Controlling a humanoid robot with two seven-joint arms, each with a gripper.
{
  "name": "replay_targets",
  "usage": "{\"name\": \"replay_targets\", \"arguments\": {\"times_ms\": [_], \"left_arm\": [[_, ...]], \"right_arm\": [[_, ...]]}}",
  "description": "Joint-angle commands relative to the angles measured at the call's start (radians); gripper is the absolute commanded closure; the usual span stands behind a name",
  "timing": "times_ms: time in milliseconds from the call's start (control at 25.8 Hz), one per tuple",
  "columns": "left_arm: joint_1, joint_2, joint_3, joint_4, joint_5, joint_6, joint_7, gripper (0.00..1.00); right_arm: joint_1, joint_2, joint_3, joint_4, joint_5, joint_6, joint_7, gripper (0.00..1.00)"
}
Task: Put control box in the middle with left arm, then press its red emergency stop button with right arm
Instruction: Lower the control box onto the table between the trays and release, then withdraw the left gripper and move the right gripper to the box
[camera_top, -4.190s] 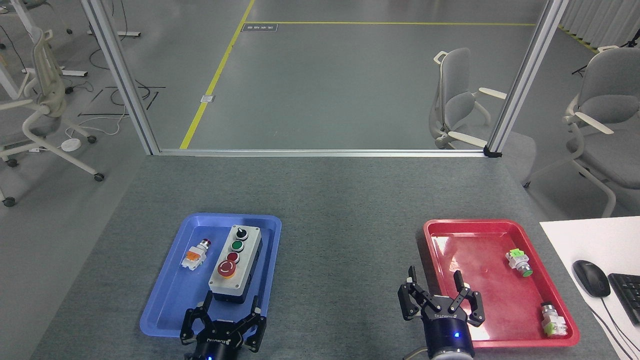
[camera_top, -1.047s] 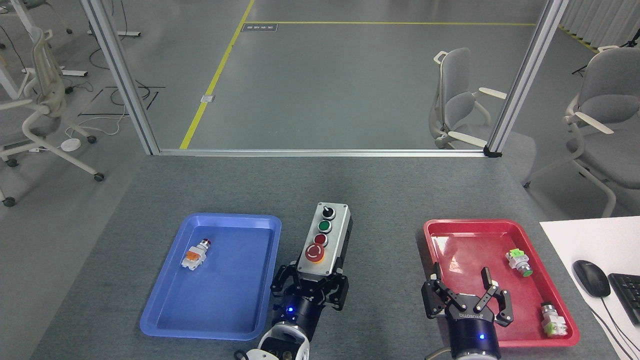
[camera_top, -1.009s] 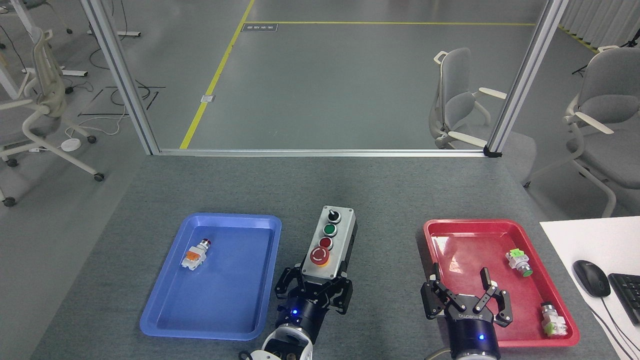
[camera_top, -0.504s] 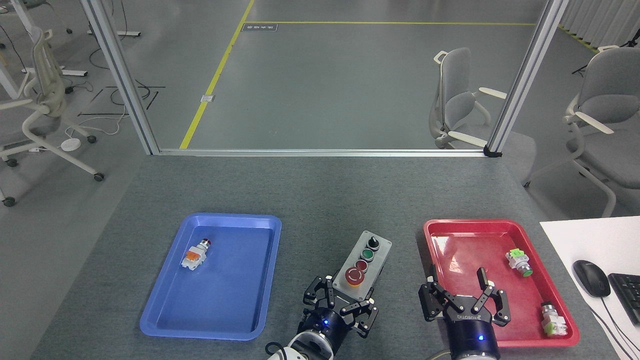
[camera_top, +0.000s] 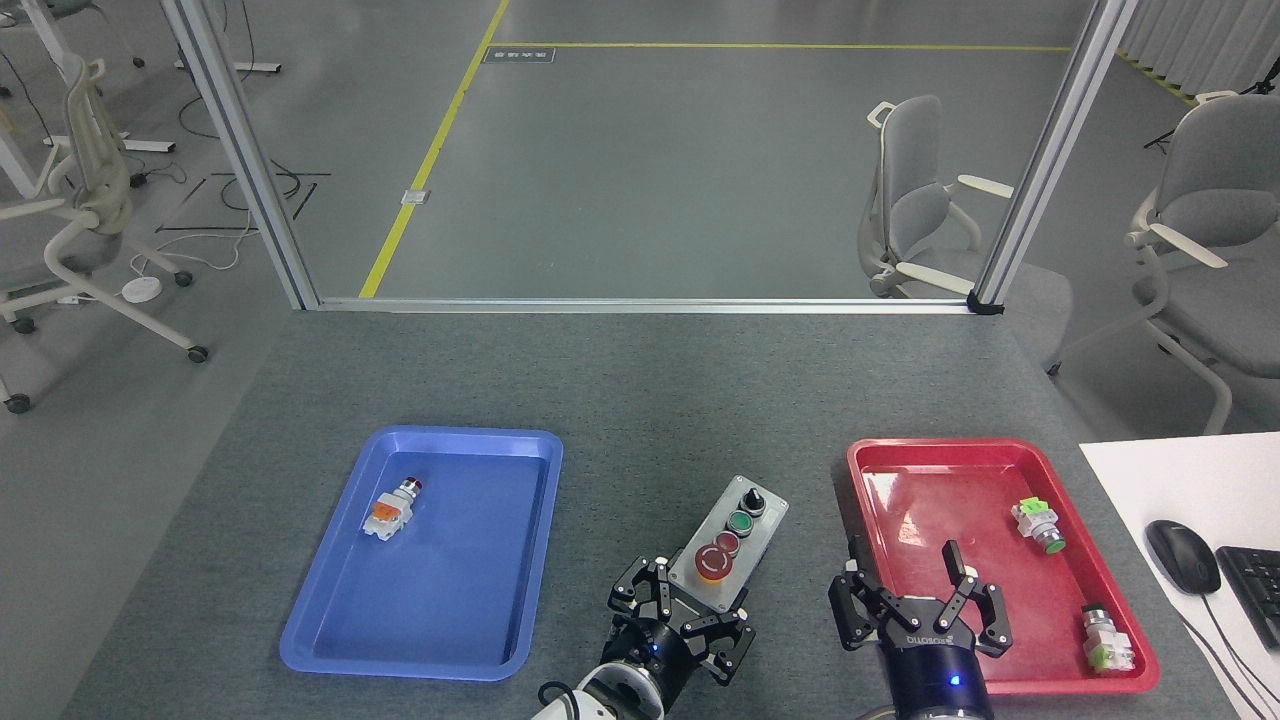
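The control box (camera_top: 729, 543) is a long grey-faced box lying slanted on the dark grey tabletop between the two trays. Its big red emergency stop button (camera_top: 713, 563) with the yellow collar sits at the near end. My left gripper (camera_top: 690, 612) is shut on the near end of the control box, fingers on both sides. Right of it, my right gripper (camera_top: 905, 592) stands open over the near left corner of the red tray (camera_top: 1003, 456) with nothing between its fingers.
A blue tray (camera_top: 480, 560) at the left holds one small orange-white pushbutton (camera_top: 391, 510). Two small green-marked pushbuttons (camera_top: 1038, 526) (camera_top: 1106, 642) lie in the red tray. A white desk with a mouse (camera_top: 1182, 556) and a keyboard (camera_top: 1256, 590) borders the right edge.
My left gripper has carried the control box out of the blue tray, rightward to between the trays, and lowered it nearer to me. The right gripper shifted slightly left and nearer.
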Motion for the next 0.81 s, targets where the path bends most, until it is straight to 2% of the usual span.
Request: {"name": "replay_targets", "arguments": {"times_ms": [0, 39, 78, 116, 233, 388, 466, 504, 582, 659, 776], "left_arm": [[0.000, 0.001, 0.003, 0.000, 0.007, 0.008, 0.001, 0.26], [0.000, 0.001, 0.004, 0.000, 0.007, 0.009, 0.002, 0.19], [0.000, 0.003, 0.007, 0.000, 0.008, 0.009, 0.002, 0.08], [0.001, 0.003, 0.007, -0.002, 0.010, 0.009, 0.002, 0.04], [0.006, 0.004, 0.007, -0.011, 0.010, 0.009, 0.004, 0.03], [0.017, 0.010, 0.009, -0.028, 0.011, 0.005, 0.004, 0.02], [0.043, 0.032, 0.011, -0.080, 0.013, -0.001, 0.004, 0.02], [0.066, 0.061, 0.011, -0.117, 0.011, -0.003, 0.004, 0.02], [0.106, 0.138, 0.011, -0.213, 0.013, -0.005, 0.004, 0.02], [0.159, 0.197, 0.012, -0.307, 0.013, -0.005, 0.004, 0.01], [0.228, 0.263, 0.014, -0.404, 0.013, -0.005, 0.004, 0.01]], "right_arm": [[0.000, 0.007, 0.006, 0.005, 0.003, 0.000, 0.002, 0.09], [0.000, 0.010, 0.008, 0.008, 0.007, 0.000, 0.002, 0.11], [0.000, 0.011, 0.008, 0.011, 0.013, 0.000, 0.002, 0.12], [0.000, 0.013, 0.008, 0.013, 0.015, -0.001, 0.002, 0.14], [0.000, 0.022, 0.008, 0.014, 0.016, -0.007, 0.003, 0.18], [0.000, 0.024, 0.009, 0.014, 0.016, -0.029, 0.002, 0.30], [0.000, 0.025, 0.011, 0.016, 0.018, -0.037, 0.003, 0.42], [0.000, 0.025, 0.014, 0.016, 0.021, -0.044, 0.003, 0.48], [0.000, 0.024, 0.020, 0.019, 0.021, -0.076, 0.005, 0.68], [0.000, 0.025, 0.025, 0.020, 0.021, -0.104, 0.003, 0.75], [0.000, 0.025, 0.039, 0.020, 0.021, -0.138, 0.003, 0.94]]}}
